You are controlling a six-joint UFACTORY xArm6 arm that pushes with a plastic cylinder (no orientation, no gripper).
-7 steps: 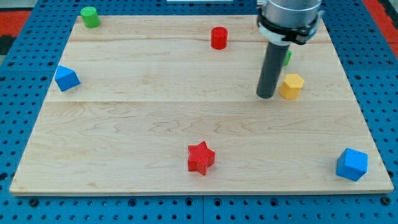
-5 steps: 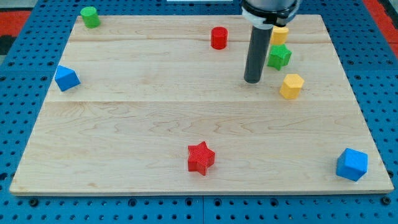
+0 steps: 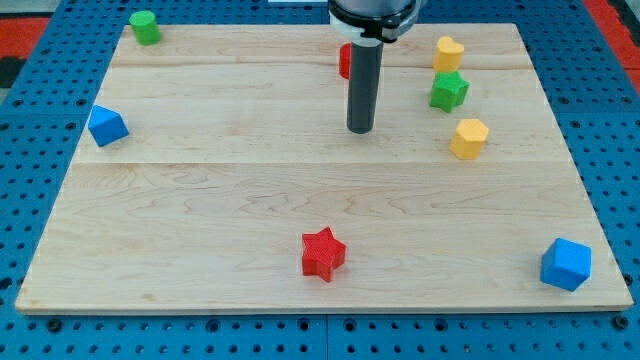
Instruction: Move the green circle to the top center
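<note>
The green circle block (image 3: 145,27) sits at the board's top left corner. My tip (image 3: 360,129) rests on the board a little above the centre, far to the right of the green circle. The rod hides most of the red cylinder (image 3: 344,60) at the top centre; only its left edge shows.
A green star (image 3: 449,91), a yellow heart (image 3: 449,52) and a yellow hexagon (image 3: 468,138) stand at the upper right. A blue triangle (image 3: 107,125) is at the left edge, a red star (image 3: 322,253) at the bottom centre, a blue cube (image 3: 566,264) at the bottom right.
My tip has slid left and slightly up, away from the yellow hexagon and green star, and now stands below the red cylinder. No block has moved.
</note>
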